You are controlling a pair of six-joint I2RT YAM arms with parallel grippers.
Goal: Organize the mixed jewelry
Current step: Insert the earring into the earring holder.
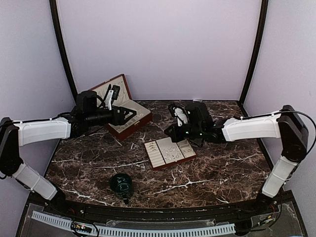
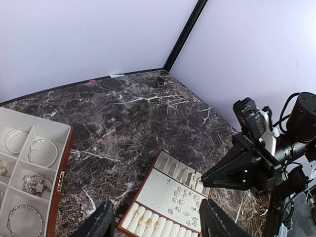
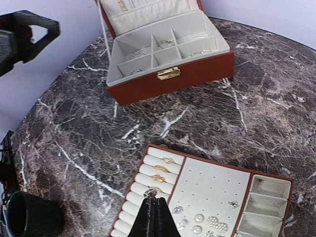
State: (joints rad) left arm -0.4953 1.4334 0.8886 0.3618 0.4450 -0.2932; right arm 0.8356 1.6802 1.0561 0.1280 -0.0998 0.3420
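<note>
Right gripper (image 3: 153, 207), jaws together, tips at the tray (image 3: 217, 180) near mixed jewelry (image 3: 199, 217): tiny silvery-white pieces glinting on cream padding. Left gripper (image 2: 158, 224), jaws apart, well apart from the tray.

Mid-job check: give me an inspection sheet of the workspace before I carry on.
Surface: dark brown marble-patterned tabletop, white veining.
Job's things: gold rings on the rolls and silvery studs and pearls on the pad of a flat red-brown tray with cream padding; bracelets in an open red-brown jewellery box.
Clutter: dark green cup, apart from the tray.
Grippers: left gripper open, empty; right gripper shut, tips at a tiny silvery piece over the ring rolls, grip unclear.
Cables: black cable looped beside the right arm.
Surroundings: pale lilac walls, black corner post.
</note>
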